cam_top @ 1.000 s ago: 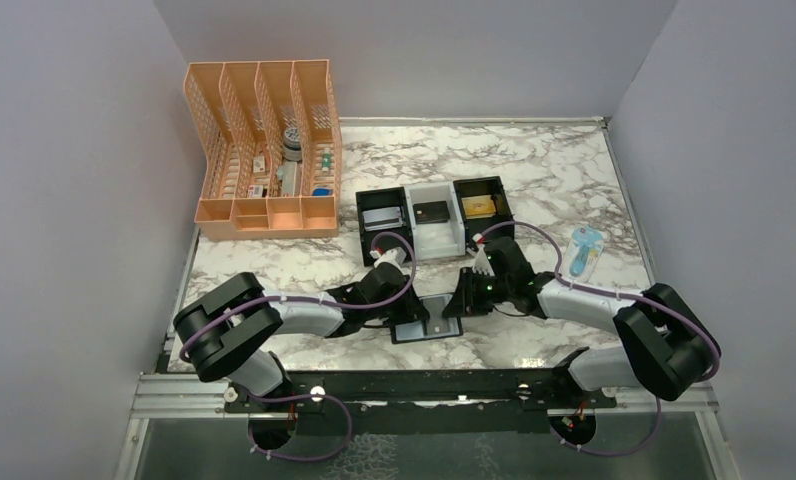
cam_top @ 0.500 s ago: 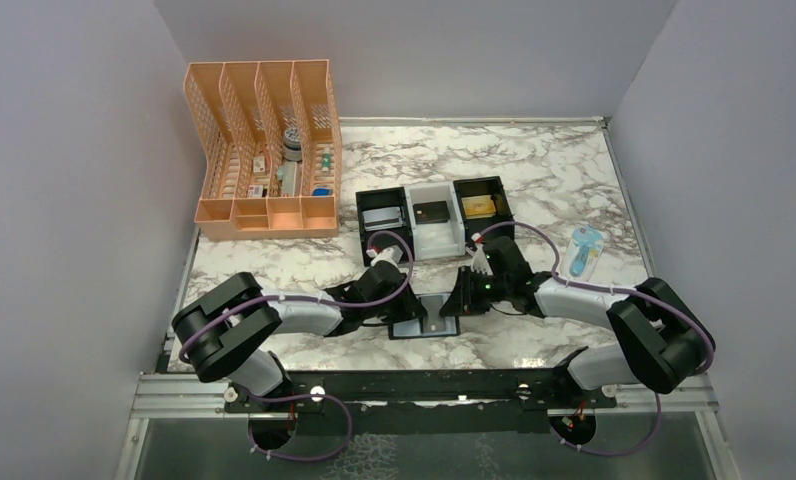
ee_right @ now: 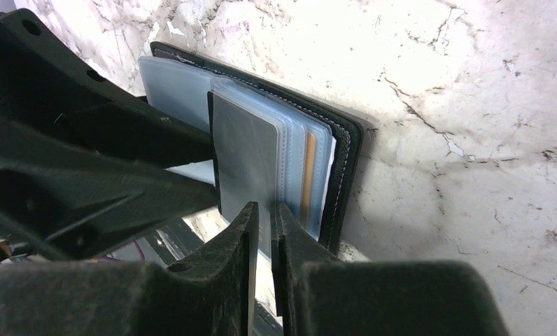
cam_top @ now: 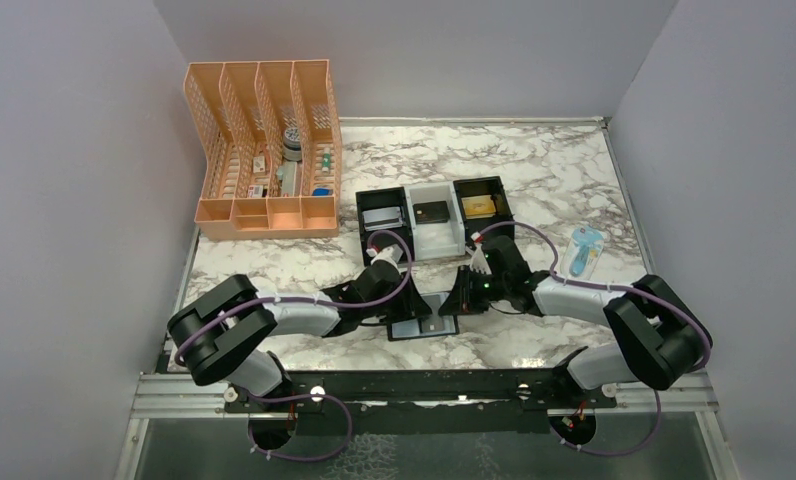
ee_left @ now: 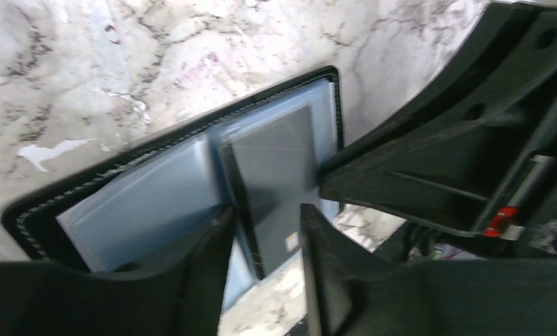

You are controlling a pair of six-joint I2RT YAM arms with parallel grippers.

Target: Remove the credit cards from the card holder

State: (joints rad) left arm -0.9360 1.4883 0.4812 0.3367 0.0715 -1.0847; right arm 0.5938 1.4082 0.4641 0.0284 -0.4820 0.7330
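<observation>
Item one, the card holder (ee_right: 349, 154): we find it lying open and flat on the marble table (cam_top: 534, 170), towards the near edge and between the two arms, its clear sleeves (ee_right: 171, 84) fanned upward. Item two, a dark grey card (ee_right: 244, 154), lies uppermost on the leaves of the half towards the right arm; an orange-edged card (ee_right: 309, 175) shows in a sleeve beneath it. The right gripper (ee_right: 264, 210) has its fingers drawn to a thin slit, nipping the near edge of the dark grey card. The left gripper (ee_left: 265, 231) has its fingers parted, one on each side of that card's edge and clamping nothing. Each gripper's body hides part of the holder in the other's wrist view, and from above both overhang it. Behind the holder we list a row of three square trays: black tray (cam_top: 382, 222), white tray (cam_top: 432, 225), second black tray (cam_top: 481, 205), each with something flat inside. Far left stands an orange file organiser (cam_top: 264, 150) with small items; to the right lies a blue-and-white packet (cam_top: 583, 250).
</observation>
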